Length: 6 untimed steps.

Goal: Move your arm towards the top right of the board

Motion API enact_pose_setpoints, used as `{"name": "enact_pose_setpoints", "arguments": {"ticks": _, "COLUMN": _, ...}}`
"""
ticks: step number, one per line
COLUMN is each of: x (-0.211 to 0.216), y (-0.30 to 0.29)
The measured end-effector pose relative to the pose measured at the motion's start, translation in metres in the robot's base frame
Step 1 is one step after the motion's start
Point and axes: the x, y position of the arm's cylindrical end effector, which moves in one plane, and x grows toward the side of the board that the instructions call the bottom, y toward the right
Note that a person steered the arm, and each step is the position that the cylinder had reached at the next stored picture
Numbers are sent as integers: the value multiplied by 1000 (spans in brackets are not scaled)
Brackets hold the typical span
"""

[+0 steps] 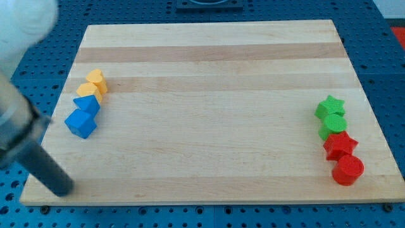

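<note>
At the view's bottom left, the blurred dark rod is seen slanting down to my tip (63, 188), apparently at the pale wooden board's (209, 82) corner, nothing held, below the blue cube (80, 123). The board's top right is well apart. No writing can be read.

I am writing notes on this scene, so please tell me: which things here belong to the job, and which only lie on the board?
For the job:
my tip
wooden board

Only lying about:
yellow blocks
blue blocks
green star
green block
red star
red cylinder
</note>
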Motion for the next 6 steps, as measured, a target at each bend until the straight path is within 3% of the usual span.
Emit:
{"name": "enact_pose_setpoints", "arguments": {"ticks": 1, "x": 3, "y": 60}}
{"name": "enact_pose_setpoints", "arguments": {"ticks": 3, "x": 4, "y": 82}}
{"name": "enact_pose_setpoints", "arguments": {"ticks": 4, "x": -30, "y": 179}}
{"name": "enact_pose_setpoints", "arguments": {"ticks": 5, "x": -155, "y": 219}}
{"name": "enact_pose_setpoints", "arguments": {"ticks": 6, "x": -252, "y": 309}}
